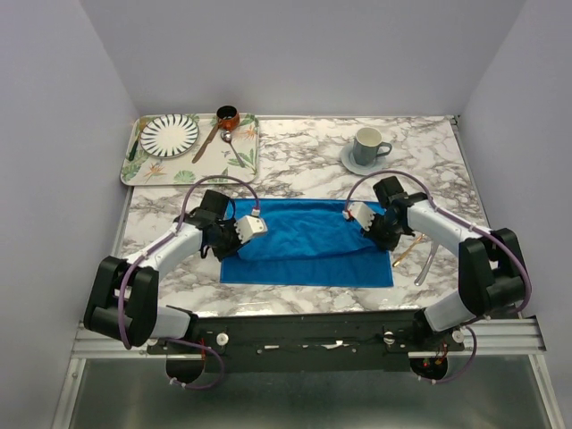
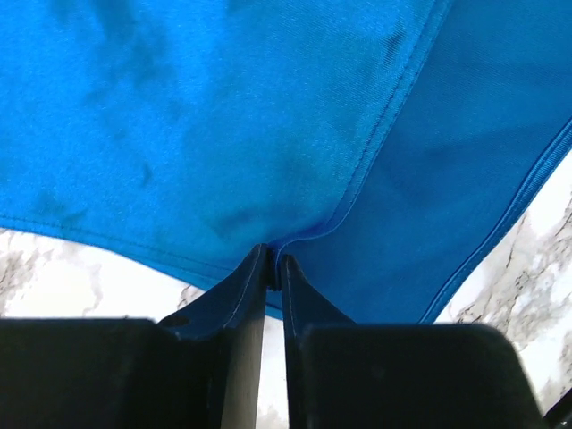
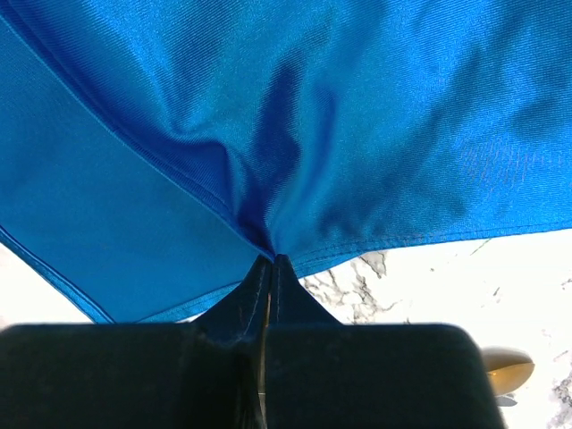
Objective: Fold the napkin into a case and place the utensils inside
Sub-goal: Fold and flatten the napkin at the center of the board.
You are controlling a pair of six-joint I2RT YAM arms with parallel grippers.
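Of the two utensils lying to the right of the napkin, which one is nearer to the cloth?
The gold-coloured spoon: it lies just beside the right edge of the napkin, while the silver one lies farther out to the right.

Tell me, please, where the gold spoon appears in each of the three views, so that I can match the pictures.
Top external: the gold spoon lies on the marble table, just right of the blue napkin.
Left wrist: not in it.
Right wrist: only its rounded end shows, at the lower right edge.
Shared landmark: the blue napkin, which is seen in all three views.
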